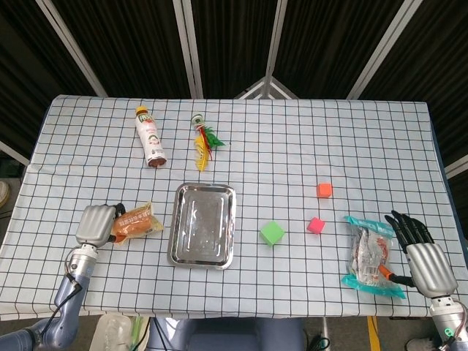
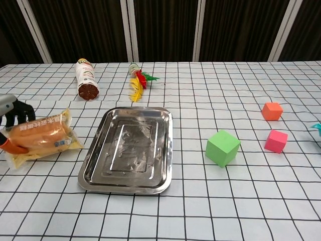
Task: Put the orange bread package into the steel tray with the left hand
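The orange bread package (image 1: 136, 221) (image 2: 41, 139) is tilted up off the cloth just left of the steel tray (image 1: 204, 225) (image 2: 131, 149). My left hand (image 1: 96, 224) (image 2: 11, 120) grips its left end, fingers curled over the top and thumb under it. The tray lies bare in the table's middle, a short gap right of the package. My right hand (image 1: 422, 256) rests near the front right edge, fingers spread, beside a clear snack bag (image 1: 370, 256); the chest view does not show this hand.
A tube-shaped bottle (image 1: 150, 137) and a feather toy (image 1: 202, 141) lie behind the tray. A green cube (image 1: 272, 233), a pink cube (image 1: 316, 225) and an orange cube (image 1: 325, 190) sit to its right.
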`<state>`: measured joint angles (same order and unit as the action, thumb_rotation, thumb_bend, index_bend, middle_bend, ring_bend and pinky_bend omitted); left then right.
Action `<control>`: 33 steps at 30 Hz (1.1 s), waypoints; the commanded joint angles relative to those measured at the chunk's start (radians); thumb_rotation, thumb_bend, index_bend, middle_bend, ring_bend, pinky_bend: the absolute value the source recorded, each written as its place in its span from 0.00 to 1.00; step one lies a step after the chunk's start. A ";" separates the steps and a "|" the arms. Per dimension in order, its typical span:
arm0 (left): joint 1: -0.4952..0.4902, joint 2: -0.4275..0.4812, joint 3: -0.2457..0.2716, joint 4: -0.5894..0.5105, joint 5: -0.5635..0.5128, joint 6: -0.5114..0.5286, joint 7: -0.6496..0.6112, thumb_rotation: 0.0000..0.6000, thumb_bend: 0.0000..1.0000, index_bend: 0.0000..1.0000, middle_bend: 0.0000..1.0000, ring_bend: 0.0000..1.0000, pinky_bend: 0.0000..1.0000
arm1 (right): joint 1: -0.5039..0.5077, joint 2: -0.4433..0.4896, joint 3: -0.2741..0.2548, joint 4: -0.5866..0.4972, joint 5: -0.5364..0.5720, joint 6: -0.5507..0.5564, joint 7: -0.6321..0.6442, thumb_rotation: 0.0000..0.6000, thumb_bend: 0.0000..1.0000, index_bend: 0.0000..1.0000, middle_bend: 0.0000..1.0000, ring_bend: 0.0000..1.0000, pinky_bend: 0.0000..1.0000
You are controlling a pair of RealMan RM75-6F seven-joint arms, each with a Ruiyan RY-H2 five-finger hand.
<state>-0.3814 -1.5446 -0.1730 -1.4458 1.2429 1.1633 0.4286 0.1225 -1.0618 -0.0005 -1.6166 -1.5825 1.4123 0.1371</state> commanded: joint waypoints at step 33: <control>-0.079 0.092 0.122 -0.302 0.345 0.190 -0.057 0.96 0.03 0.00 0.00 0.00 0.19 | 0.001 0.013 -0.002 0.008 0.003 -0.006 0.030 1.00 0.25 0.00 0.00 0.00 0.07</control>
<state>-0.5880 -1.6241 -0.1616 -1.5696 1.3968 1.1374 0.3949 0.1226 -1.0480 -0.0017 -1.6077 -1.5805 1.4075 0.1686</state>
